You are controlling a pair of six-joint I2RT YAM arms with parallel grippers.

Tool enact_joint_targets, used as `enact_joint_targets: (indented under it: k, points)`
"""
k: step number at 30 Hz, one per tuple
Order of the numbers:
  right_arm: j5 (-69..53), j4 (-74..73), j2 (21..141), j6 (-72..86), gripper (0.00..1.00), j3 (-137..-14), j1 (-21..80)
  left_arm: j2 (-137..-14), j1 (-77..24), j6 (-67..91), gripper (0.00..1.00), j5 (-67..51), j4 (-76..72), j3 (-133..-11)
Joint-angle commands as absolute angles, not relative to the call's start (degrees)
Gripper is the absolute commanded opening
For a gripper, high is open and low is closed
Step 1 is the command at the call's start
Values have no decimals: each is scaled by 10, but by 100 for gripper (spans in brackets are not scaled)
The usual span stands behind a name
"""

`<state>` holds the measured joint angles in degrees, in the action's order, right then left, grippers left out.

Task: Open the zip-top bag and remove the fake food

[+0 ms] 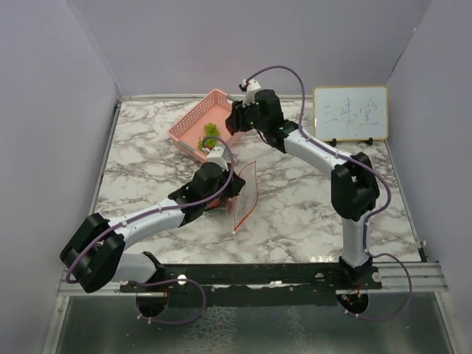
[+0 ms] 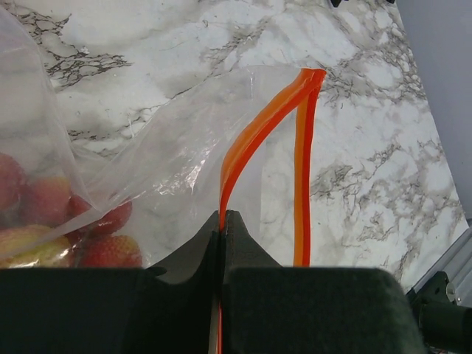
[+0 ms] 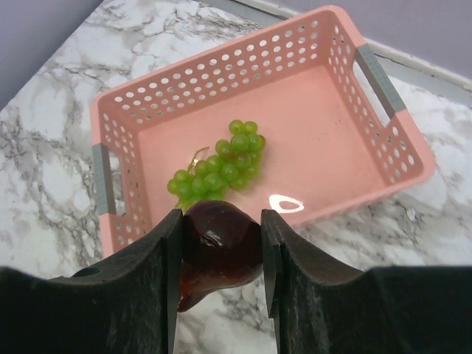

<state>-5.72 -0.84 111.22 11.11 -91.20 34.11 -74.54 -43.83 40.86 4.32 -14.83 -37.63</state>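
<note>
The zip-top bag (image 1: 245, 193) stands on the marble table with its mouth open, its red-orange zip strip (image 2: 254, 136) split in two. My left gripper (image 2: 223, 216) is shut on one side of the strip near the bag's mouth (image 1: 234, 186). Red fake food pieces (image 2: 99, 240) lie inside the bag at the left of the left wrist view. My right gripper (image 3: 221, 221) is shut on a dark red piece (image 3: 220, 247) and holds it above the near rim of the pink basket (image 3: 118, 147). A green grape cluster (image 3: 221, 166) lies in the basket (image 1: 193, 119).
A small whiteboard (image 1: 350, 113) stands at the back right. Purple walls close in the table on three sides. A metal rail (image 1: 280, 274) runs along the near edge.
</note>
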Motion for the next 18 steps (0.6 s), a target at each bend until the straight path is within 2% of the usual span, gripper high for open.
enact_joint_targets:
  k: [1, 9, 16, 18]
  points:
    - [-120, 23, 1226, 85, 30, -1013, 339, -722, -434, 413, 0, 40, -153, -368]
    - [-110, 1, 1348, 50, 30, -1144, 339, -706, -434, 414, 0, 41, -131, -370]
    - [-113, 3, 1369, 50, 31, -1146, 339, -687, -434, 414, 0, 48, -116, -368]
    - [-112, 7, 1367, 54, 37, -1139, 339, -682, -434, 413, 0, 49, -111, -369]
